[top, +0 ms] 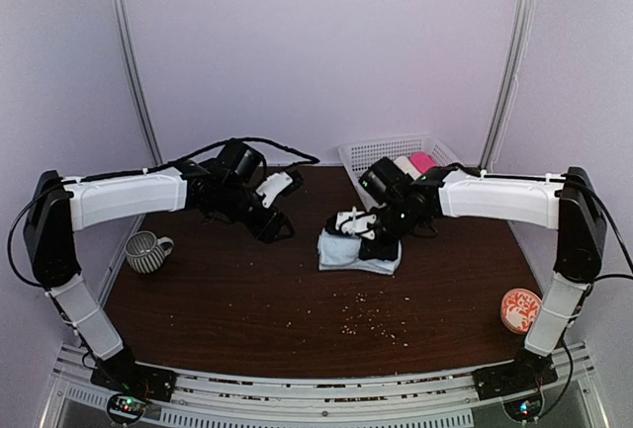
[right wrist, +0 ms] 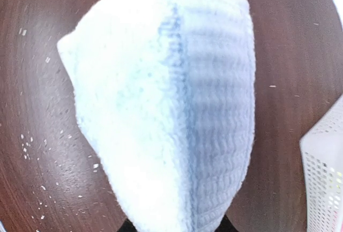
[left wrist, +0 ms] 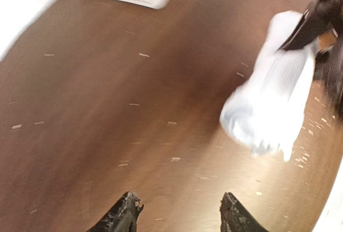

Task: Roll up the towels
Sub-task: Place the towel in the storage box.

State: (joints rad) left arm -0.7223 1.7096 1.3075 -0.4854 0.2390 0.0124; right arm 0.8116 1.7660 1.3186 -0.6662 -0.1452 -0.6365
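Pinching one end of the pale blue towel (right wrist: 161,109), the right jaws stand narrow, closed on the cloth. In the right wrist view the towel spreads out from them and fills most of the frame, one half fluffy and pale, the other ribbed and a shade bluer, with a seam line between. Seen from above, this towel (top: 348,256) is a folded bundle held up above the bench (top: 247,299), a little right of the middle, with the right arm (top: 499,199) reaching in over it from the right side.

The left jaws hold nothing and stand well apart, their two dark fingertips (left wrist: 124,217) above bare wood. They hang to the left of the towel (left wrist: 273,109), clear of it, at the end of the left arm (top: 124,199).

Behind the towel, at the far edge of the bench, sits a white basket (top: 381,151) holding a cream roll (top: 406,165) and a pink roll (top: 423,161) side by side. A striped mug (top: 146,251) stands near the left edge. A round orange-and-white disc (top: 520,309) lies near the right front corner, beside the right arm's lower link. Pale crumbs (top: 361,327) are scattered over the wood in front of the towel.
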